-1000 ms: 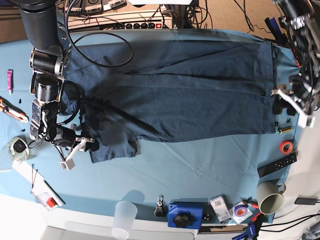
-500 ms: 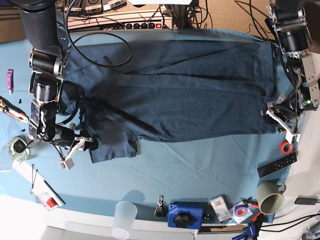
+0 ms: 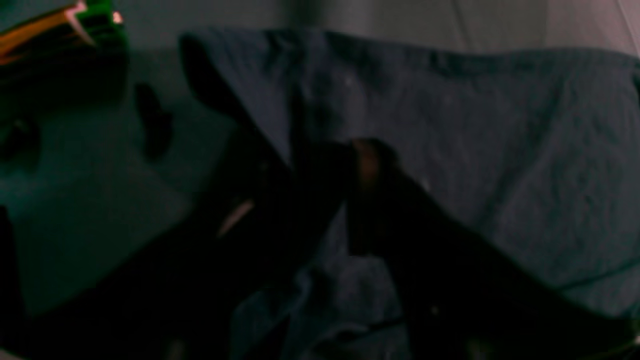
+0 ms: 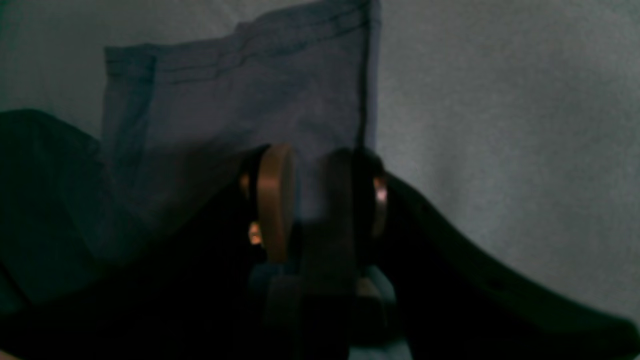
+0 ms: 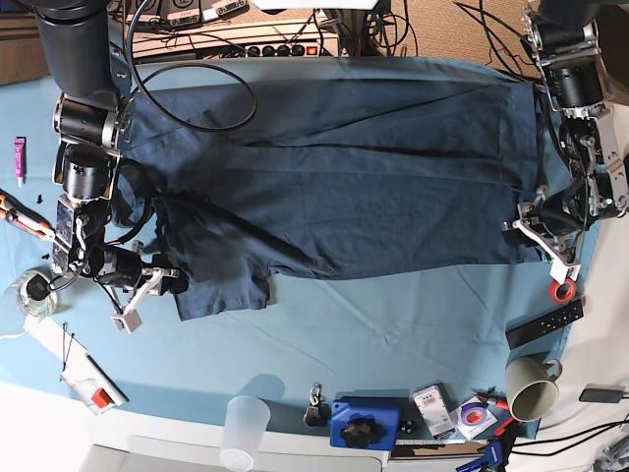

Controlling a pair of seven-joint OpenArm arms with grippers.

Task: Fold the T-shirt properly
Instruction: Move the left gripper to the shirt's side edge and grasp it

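The T-shirt (image 5: 344,177) lies spread across the tabletop (image 5: 393,324), filling its far half from side to side, flat so its ends can be picked up. The right gripper (image 4: 312,200) hovers over the sleeve (image 4: 240,100), jaws slightly apart, not yet pinching cloth. The left gripper (image 5: 536,224) meets the hem corner; blur hides whether it grips.

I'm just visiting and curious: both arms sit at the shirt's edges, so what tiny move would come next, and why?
Probably both pincers close fully on the cloth. The right pincer hovers over the sleeve edge of the T-shirt with a gap between its pads, and the left pincer sits at the hem corner. The shirt lies flat on the table cloth, so neither edge looks lifted yet.
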